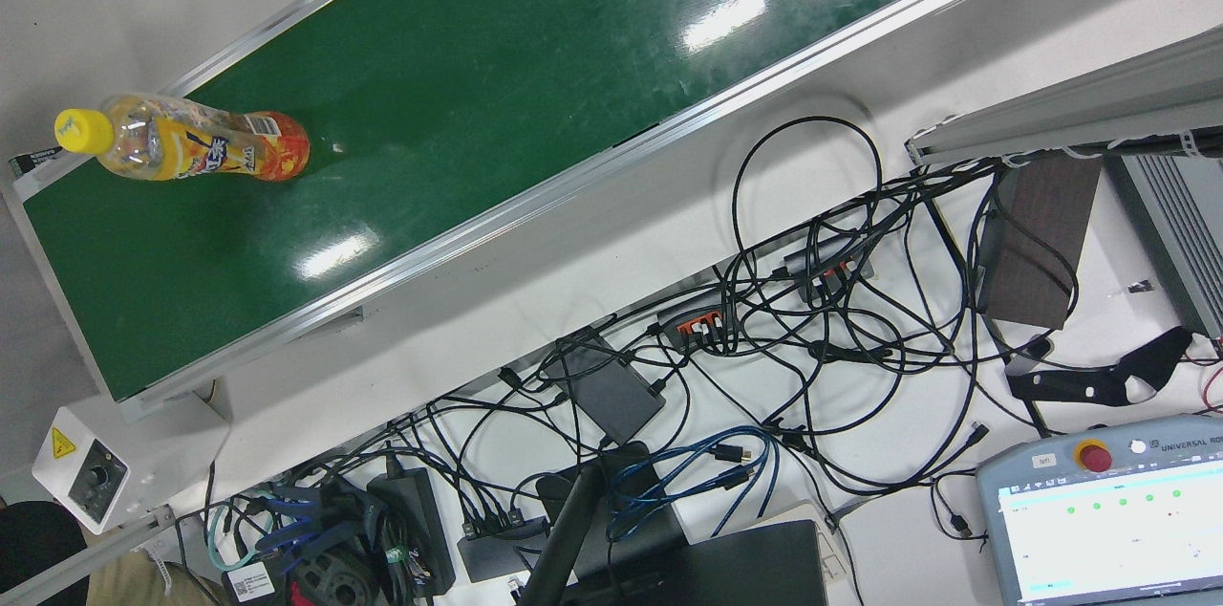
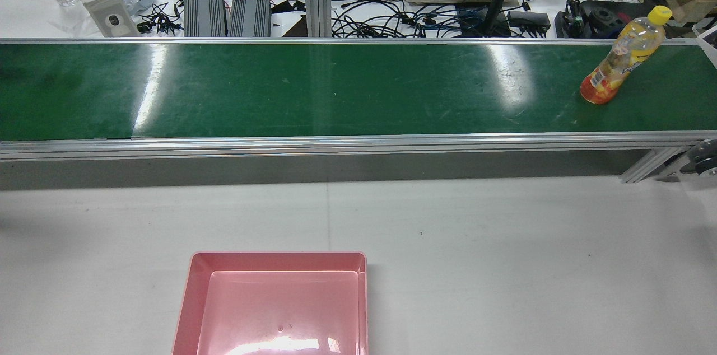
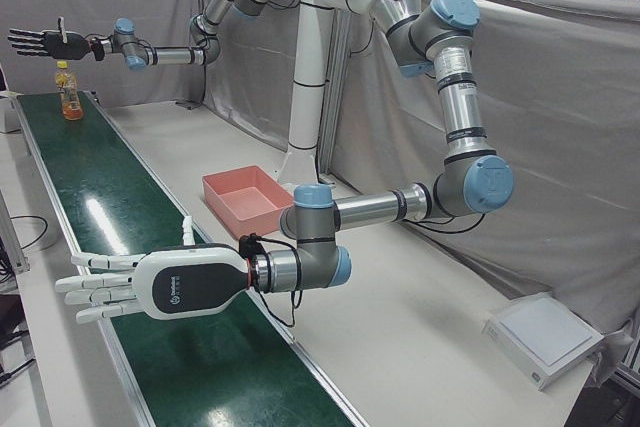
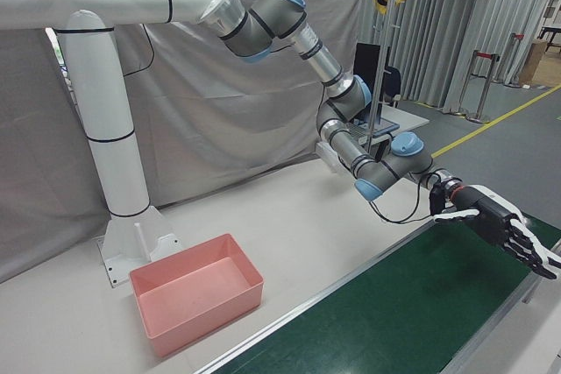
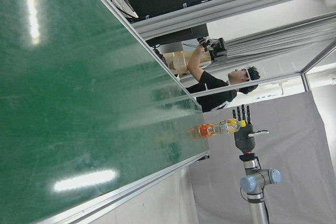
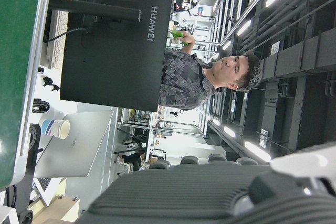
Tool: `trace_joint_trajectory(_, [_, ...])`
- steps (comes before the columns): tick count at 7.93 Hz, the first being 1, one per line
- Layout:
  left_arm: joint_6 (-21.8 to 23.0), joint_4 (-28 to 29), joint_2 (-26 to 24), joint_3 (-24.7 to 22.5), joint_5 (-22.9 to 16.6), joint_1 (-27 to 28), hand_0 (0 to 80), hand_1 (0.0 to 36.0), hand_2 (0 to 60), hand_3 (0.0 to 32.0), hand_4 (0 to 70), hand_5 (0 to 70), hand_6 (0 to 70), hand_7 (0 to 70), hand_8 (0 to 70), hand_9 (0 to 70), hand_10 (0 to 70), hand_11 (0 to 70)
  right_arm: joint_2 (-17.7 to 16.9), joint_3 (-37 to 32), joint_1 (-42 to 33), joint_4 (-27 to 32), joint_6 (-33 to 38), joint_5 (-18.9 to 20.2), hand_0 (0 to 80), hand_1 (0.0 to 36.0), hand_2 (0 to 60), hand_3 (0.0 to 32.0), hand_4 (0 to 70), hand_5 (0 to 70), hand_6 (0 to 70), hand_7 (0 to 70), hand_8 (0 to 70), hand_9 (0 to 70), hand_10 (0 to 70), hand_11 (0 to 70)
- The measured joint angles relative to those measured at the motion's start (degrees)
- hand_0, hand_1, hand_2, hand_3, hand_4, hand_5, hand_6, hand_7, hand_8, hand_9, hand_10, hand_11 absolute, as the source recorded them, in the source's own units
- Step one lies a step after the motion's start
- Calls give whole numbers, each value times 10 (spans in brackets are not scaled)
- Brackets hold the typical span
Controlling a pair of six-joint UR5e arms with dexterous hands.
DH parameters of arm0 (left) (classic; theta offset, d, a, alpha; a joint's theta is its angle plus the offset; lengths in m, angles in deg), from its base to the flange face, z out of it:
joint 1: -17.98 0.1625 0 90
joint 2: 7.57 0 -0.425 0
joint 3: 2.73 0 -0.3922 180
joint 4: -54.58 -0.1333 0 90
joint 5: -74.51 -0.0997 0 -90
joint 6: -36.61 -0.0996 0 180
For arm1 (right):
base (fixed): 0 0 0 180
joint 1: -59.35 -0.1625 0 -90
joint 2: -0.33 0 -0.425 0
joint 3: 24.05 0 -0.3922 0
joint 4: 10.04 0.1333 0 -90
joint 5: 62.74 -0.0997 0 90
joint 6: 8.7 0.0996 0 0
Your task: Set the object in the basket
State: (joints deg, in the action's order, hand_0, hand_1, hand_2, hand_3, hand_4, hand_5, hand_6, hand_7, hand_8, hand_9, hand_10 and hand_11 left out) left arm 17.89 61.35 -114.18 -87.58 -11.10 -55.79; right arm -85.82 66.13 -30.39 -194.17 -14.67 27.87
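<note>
Left-front view: both robot hands splayed wide w/ nothing held, bottle (image 3: 69, 93) upright on belt (image 3: 110, 217).

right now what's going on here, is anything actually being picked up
Nothing is held at this moment. An orange drink bottle stands upright at the right end of the green conveyor belt. The black right hand hovers open close to the bottle's top, not gripping it. The white left hand is open too, spread over the far other end of the belt with nothing near it. The pink basket sits on the white table beside the belt with nothing in it.
</note>
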Motion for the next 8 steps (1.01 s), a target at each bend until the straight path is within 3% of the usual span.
trace_joint_trajectory(8, [0,0,0,-8,0,-4,566,70,0,0,125,160,0,22,43,56,2,14,0,0,0,0,0,0,0,0,0,0,0,0,0,0,0,0,0,0])
